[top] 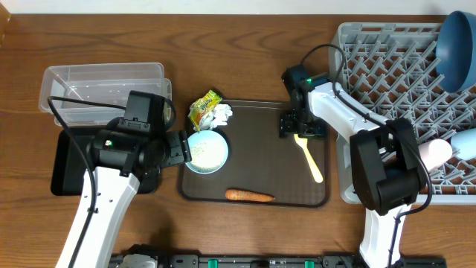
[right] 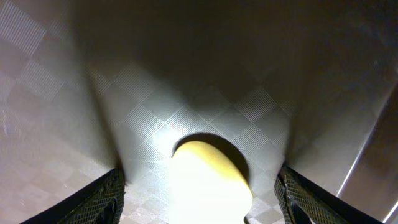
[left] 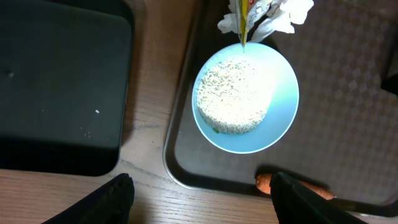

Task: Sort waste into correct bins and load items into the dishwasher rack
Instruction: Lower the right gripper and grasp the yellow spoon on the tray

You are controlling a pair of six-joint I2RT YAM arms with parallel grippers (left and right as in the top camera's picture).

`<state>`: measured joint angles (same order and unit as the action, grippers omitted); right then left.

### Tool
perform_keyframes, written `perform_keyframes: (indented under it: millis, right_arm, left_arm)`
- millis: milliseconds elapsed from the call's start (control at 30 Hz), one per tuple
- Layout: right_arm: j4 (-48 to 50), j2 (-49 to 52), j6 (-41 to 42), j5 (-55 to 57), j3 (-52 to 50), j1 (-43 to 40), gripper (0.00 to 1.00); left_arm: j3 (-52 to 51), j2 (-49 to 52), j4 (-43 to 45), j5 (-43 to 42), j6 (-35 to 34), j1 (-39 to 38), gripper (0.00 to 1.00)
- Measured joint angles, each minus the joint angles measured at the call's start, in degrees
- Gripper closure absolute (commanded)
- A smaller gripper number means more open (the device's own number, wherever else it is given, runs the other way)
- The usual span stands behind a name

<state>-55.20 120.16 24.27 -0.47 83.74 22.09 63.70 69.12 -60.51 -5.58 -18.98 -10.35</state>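
spoon (top: 309,158), pale yellow, lies flat on the brown serving tray (top: 268,149) toward its 3 o'clock side, its length running from 11 to 5 o'clock, and the right gripper (top: 300,128) hangs over the 11 o'clock end with fingers (right: 102,199) spread to either side, touching nothing that we can see. we judge the main risk to be this: the spoon sits low on a hard tray, so the fingers may scrape the tray or nip only the tip, and then the spoon could pivot or slip out on the way to the dishwasher rack (top: 387,67) at 3 o'clock, or lodge crosswise in its lattice. the left gripper (top: 184,147) is spread and empty, just at 9 o'clock of the light-blue bowl (left: 280,106); the white rice (left: 233,96) heaped inside could spill onto tray or table (top: 245,52) if the bowl tips before it is over a bin, and the snack wrapper (top: 204,108) and crumpled paper (top: 222,113) at its 12 o'clock rim could be dragged along. the carrot (top: 250,196) rests at the tray's 6 o'clock edge. the tray shows a fine checkered texture with some sheen; the table is brown wood grain, with the clear tub (top: 104,82) at 10 o'clock and the black tray (top: 63,167) at 9 o'clock, partly under the left arm (top: 97,205). of the room beyond the table we see nothing.
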Motion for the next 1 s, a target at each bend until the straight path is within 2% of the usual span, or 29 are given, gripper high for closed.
perform_keyframes:
  millis: [133,233,333,500,600,833,1000]
  right_arm:
    - [-0.1,0.0,-7.4,0.3,0.0,0.0,0.25]
    - [-0.4,0.0,-12.8,0.5,0.0,0.0,0.35]
    - [-0.6,0.0,-15.9,0.7,0.0,0.0,0.35]
    - [-0.7,0.0,-18.0,0.7,0.0,0.0,0.35]
    - [-0.8,0.0,-18.8,0.8,0.0,0.0,0.43]
    - [-0.9,0.0,-19.1,0.9,0.0,0.0,0.47]
    - [-0.9,0.0,-19.3,1.0,-0.2,0.0,0.53]
  left_arm:
    - [0.0,0.0,-0.1,0.0,0.0,0.0,0.27]
    - [0.0,0.0,-0.2,0.0,0.0,0.0,0.27]
    - [0.0,0.0,-0.2,0.0,0.0,0.0,0.27]
    - [0.0,0.0,-0.2,0.0,0.0,0.0,0.27]
    - [0.0,0.0,-0.2,0.0,0.0,0.0,0.27]
    - [0.0,0.0,-0.2,0.0,0.0,0.0,0.27]
    - [0.0,0.0,-0.3,0.0,0.0,0.0,0.27]
